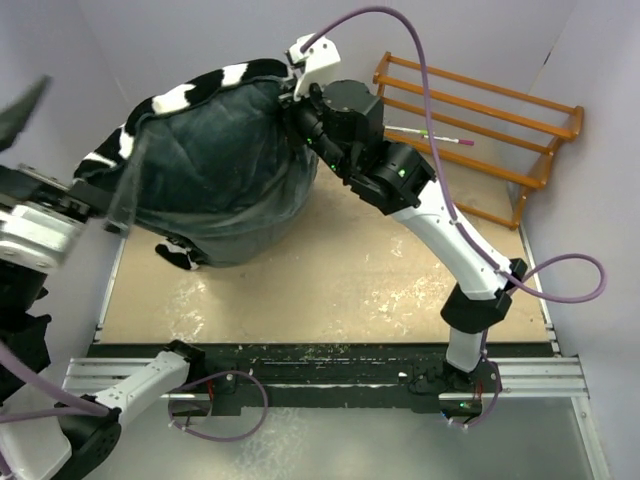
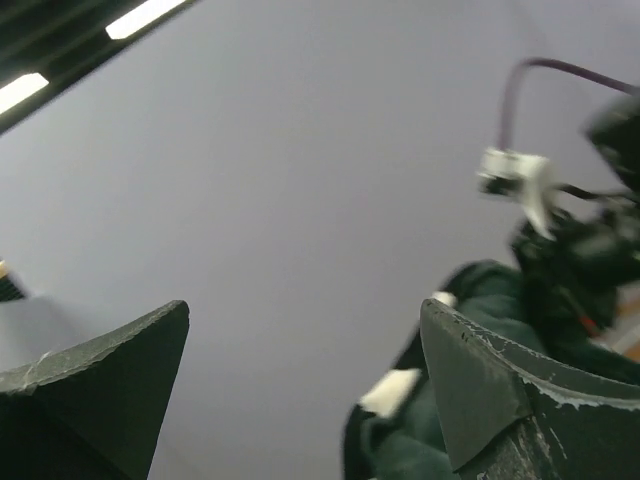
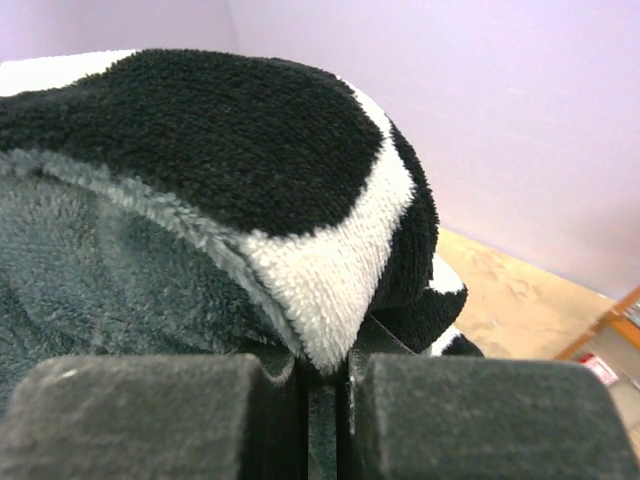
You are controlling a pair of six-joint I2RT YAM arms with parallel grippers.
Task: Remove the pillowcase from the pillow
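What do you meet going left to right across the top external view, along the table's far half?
left arm → pillowcase → right gripper, shut on the pillowcase's edge → orange wooden rack

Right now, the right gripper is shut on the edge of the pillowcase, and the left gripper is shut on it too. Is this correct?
Not quite. The left gripper is open and holds nothing, as the left wrist view shows. The right gripper is indeed shut on the edge of the pillowcase.

even soft light, slight motion blur
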